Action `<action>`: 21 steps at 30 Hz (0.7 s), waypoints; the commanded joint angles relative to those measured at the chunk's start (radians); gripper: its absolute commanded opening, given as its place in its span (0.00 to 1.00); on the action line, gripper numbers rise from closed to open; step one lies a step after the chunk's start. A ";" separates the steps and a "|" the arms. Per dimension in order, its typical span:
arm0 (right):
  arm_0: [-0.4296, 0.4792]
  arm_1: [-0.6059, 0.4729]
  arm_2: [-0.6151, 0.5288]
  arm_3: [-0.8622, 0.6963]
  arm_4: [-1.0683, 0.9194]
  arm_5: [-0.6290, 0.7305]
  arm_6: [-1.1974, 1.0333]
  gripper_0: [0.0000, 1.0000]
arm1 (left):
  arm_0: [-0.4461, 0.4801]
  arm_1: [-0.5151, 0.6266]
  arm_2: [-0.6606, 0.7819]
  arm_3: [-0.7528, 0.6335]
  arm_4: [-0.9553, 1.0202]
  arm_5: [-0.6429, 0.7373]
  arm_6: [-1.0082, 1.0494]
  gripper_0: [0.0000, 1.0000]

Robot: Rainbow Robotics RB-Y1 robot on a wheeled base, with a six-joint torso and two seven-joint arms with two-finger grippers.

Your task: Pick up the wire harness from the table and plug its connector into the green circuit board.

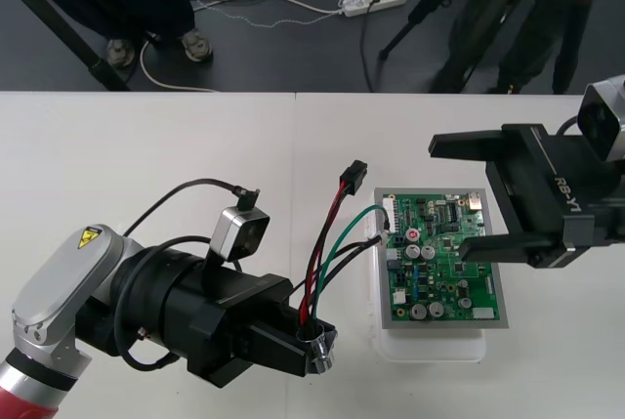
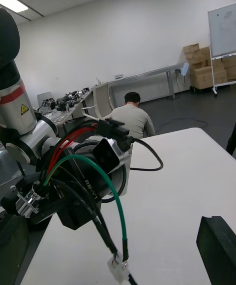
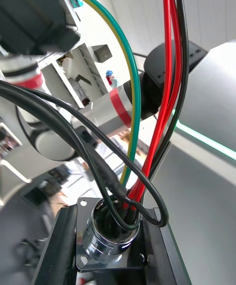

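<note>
My left gripper (image 1: pixel 311 343) is shut on the harness's round metal socket (image 1: pixel 322 351), just left of the green circuit board (image 1: pixel 439 261). In the left wrist view the flanged socket (image 3: pixel 109 233) sits between my two black fingers (image 3: pixel 58 248). Red, black and green wires (image 1: pixel 322 253) rise from it. The black plug (image 1: pixel 354 175) hangs free up and left of the board. The green wire ends at a small white connector (image 2: pixel 118 267) by the board's left edge; I cannot tell whether it touches. My right gripper (image 1: pixel 449 196) stands open over the board's right half.
The board rests on a white base (image 1: pixel 430 346) near the table's front edge. Pale table (image 1: pixel 146 146) stretches to the left and behind. Along the top runs dark floor with loose cables and a power strip (image 1: pixel 373 4).
</note>
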 commanded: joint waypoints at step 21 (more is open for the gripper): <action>-0.271 -0.044 0.152 0.313 -0.097 -0.006 -0.029 1.00 | -0.026 -0.020 -0.020 -0.040 0.026 -0.038 0.016 0.00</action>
